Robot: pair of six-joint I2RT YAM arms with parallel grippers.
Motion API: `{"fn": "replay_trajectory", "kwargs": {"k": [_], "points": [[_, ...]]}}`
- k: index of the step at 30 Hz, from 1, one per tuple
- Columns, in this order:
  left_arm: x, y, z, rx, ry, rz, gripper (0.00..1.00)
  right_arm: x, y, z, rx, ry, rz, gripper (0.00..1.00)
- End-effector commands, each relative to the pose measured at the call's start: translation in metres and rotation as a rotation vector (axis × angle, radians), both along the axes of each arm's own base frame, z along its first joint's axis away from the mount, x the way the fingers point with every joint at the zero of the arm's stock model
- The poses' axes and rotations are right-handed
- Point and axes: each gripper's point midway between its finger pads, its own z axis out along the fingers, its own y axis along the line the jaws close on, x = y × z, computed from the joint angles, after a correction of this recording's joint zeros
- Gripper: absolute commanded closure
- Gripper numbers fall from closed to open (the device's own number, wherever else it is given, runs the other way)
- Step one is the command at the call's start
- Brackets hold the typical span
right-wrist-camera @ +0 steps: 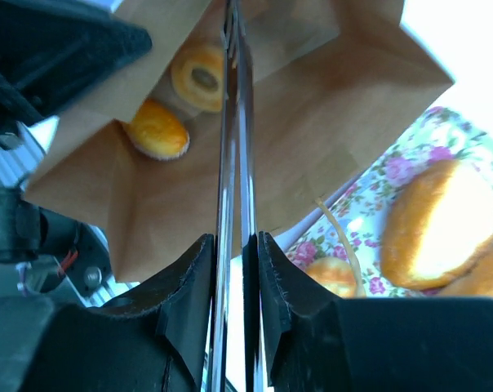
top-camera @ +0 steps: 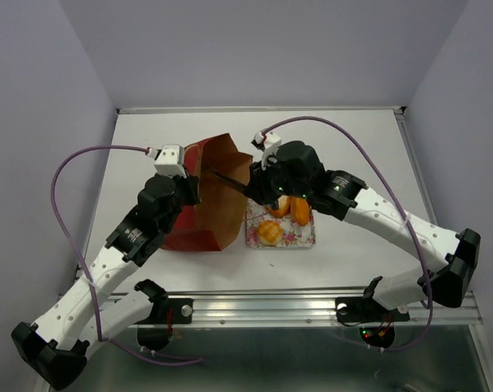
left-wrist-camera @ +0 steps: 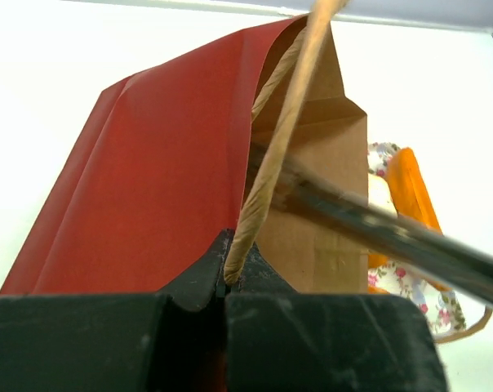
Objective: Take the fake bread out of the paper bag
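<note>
The paper bag [top-camera: 218,196], red outside and brown inside, lies tipped with its mouth toward the right. My left gripper [left-wrist-camera: 224,282] is shut on its cord handle [left-wrist-camera: 271,155], holding the mouth up. My right gripper [right-wrist-camera: 234,245] is shut on metal tongs [right-wrist-camera: 234,163], whose two blades are pressed close together and reach into the bag. Deep inside the bag lie two pieces of fake bread, a round bun [right-wrist-camera: 155,129] and a ring-shaped one [right-wrist-camera: 199,76]. The tongs' tips run past the top of the right wrist view and touch neither piece there.
A floral tray [top-camera: 304,238] sits just right of the bag's mouth. It holds a round bun [top-camera: 269,232] and a longer orange loaf [top-camera: 299,210]. The bag's second cord handle [right-wrist-camera: 340,237] hangs loose over the tray. The right arm [top-camera: 377,212] stretches across above the tray.
</note>
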Motion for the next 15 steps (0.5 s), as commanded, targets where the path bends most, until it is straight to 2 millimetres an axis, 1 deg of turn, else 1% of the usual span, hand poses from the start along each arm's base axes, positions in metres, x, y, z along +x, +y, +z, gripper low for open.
{"fn": "replay_trajectory", "kwargs": {"k": [1,2,4,8,9,11,14,15], "points": [[-0.005,-0.015,0.034,0.089,-0.120,-0.159,1.00,-0.008,0.022,-0.021,-0.013,0.047,0.131,0.78],[-0.008,-0.019,0.034,0.104,-0.128,-0.197,1.00,-0.008,0.026,-0.029,-0.028,0.058,0.151,0.76],[-0.009,-0.019,0.032,0.154,-0.129,-0.222,1.00,-0.010,0.030,-0.036,-0.035,0.074,0.180,0.74],[-0.011,-0.021,0.027,0.209,-0.120,-0.264,1.00,-0.019,0.039,-0.060,-0.050,0.135,0.241,0.71],[-0.012,-0.022,0.025,0.211,-0.112,-0.274,1.00,-0.018,0.039,-0.064,-0.054,0.144,0.237,0.71],[-0.013,-0.017,0.018,0.260,-0.094,-0.276,1.00,-0.015,0.038,-0.075,-0.064,0.152,0.214,0.71],[-0.016,-0.013,0.005,0.289,-0.053,-0.271,1.00,-0.009,0.034,-0.081,-0.071,0.140,0.164,0.71],[-0.018,-0.012,0.001,0.292,-0.039,-0.277,1.00,-0.003,0.031,-0.083,-0.073,0.136,0.123,0.71]]}}
